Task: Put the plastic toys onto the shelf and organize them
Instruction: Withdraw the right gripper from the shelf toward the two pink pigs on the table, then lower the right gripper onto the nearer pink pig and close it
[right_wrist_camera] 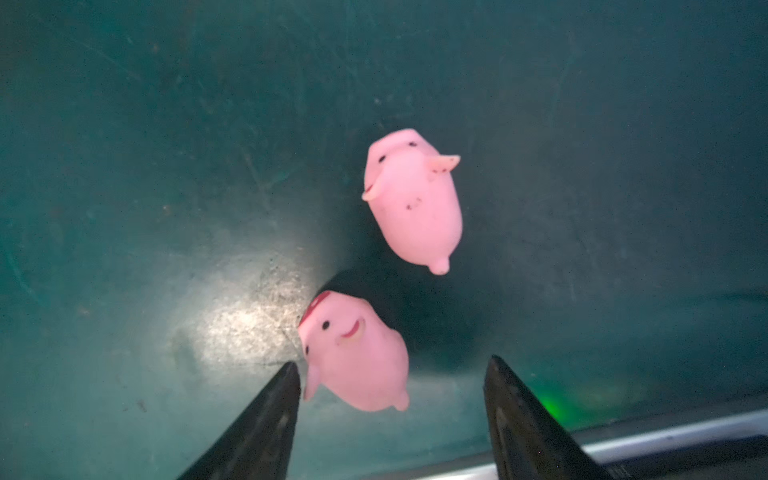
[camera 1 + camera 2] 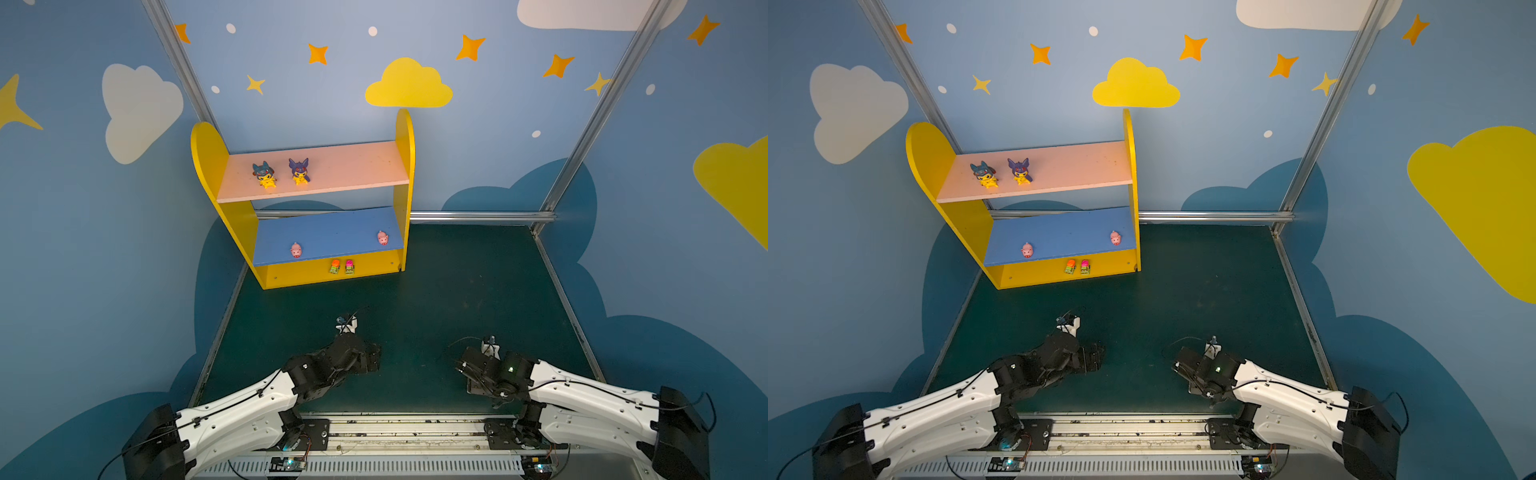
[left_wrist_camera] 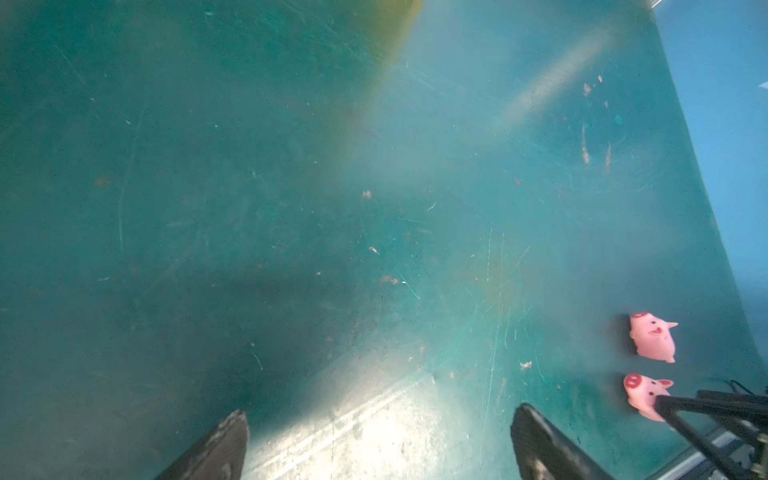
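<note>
The shelf (image 2: pixel 405 166) stands at the back left of the green mat. Two hooded figurines (image 2: pixel 264 174) (image 2: pixel 299 170) sit on its pink board. Two pink pigs (image 2: pixel 296 250) (image 2: pixel 382 237) are on the blue board, and two cars (image 2: pixel 335 266) (image 2: pixel 349 266) rest on the yellow base. Two more pigs (image 1: pixel 415 199) (image 1: pixel 357 353) lie on the mat near its front edge, hidden under the right arm in both top views. My right gripper (image 1: pixel 392 360) is open and straddles the nearer pig; one finger is close to its ear and the other is apart. My left gripper (image 3: pixel 382 408) is open over bare mat.
Blue walls with aluminium posts (image 2: pixel 598 116) enclose the mat on three sides. A metal rail (image 2: pixel 407 428) runs along the front edge just behind both arms. In the left wrist view, the right gripper's fingers (image 3: pixel 706 405) reach over one of the two pigs (image 3: pixel 652 336).
</note>
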Robot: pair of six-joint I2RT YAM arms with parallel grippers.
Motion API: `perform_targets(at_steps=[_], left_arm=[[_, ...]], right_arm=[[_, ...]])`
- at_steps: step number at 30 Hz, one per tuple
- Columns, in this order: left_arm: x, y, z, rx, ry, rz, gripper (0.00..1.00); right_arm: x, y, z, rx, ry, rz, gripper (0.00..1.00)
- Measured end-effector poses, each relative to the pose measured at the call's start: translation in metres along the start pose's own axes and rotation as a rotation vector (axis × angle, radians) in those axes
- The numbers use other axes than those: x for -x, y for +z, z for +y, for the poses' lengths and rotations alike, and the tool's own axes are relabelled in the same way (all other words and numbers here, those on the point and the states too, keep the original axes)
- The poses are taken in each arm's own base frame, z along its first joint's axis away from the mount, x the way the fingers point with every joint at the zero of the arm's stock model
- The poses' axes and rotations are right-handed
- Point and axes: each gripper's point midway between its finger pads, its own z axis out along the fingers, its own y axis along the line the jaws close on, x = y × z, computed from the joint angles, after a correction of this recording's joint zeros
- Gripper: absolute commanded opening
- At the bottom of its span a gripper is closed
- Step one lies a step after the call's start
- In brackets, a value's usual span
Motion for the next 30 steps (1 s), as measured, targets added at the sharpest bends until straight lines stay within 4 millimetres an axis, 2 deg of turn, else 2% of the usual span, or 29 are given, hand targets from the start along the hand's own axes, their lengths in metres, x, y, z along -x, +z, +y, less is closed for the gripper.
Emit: perform_targets(at_steps=[11,15,20,24,27,30], left_arm=[[0.008,-0.009,0.005,0.009,-0.006,-0.044,0.99],[0.008,-0.012,0.009,0.022,-0.004,-0.050,0.99],[0.010,-0.015,0.011,0.025,-0.007,-0.063,0.99],[0.010,-0.018,0.015,0.030,-0.011,-0.074,0.99],[0.007,-0.019,0.021,0.040,-0.018,-0.076,0.99],[0.003,-0.019,0.028,0.051,-0.028,-0.079,0.99]], right_arm=[[-0.002,0.013,0.021,0.074,0.024,0.010,0.49],[-0.001,0.017,0.024,0.070,0.021,0.016,0.44],[-0.001,0.021,0.024,0.062,0.013,0.029,0.31],[0.000,0.021,0.029,0.056,-0.045,0.043,0.27],[0.007,0.018,0.042,0.053,-0.134,0.049,0.26],[0.023,0.011,0.071,0.085,-0.235,0.036,0.27]])
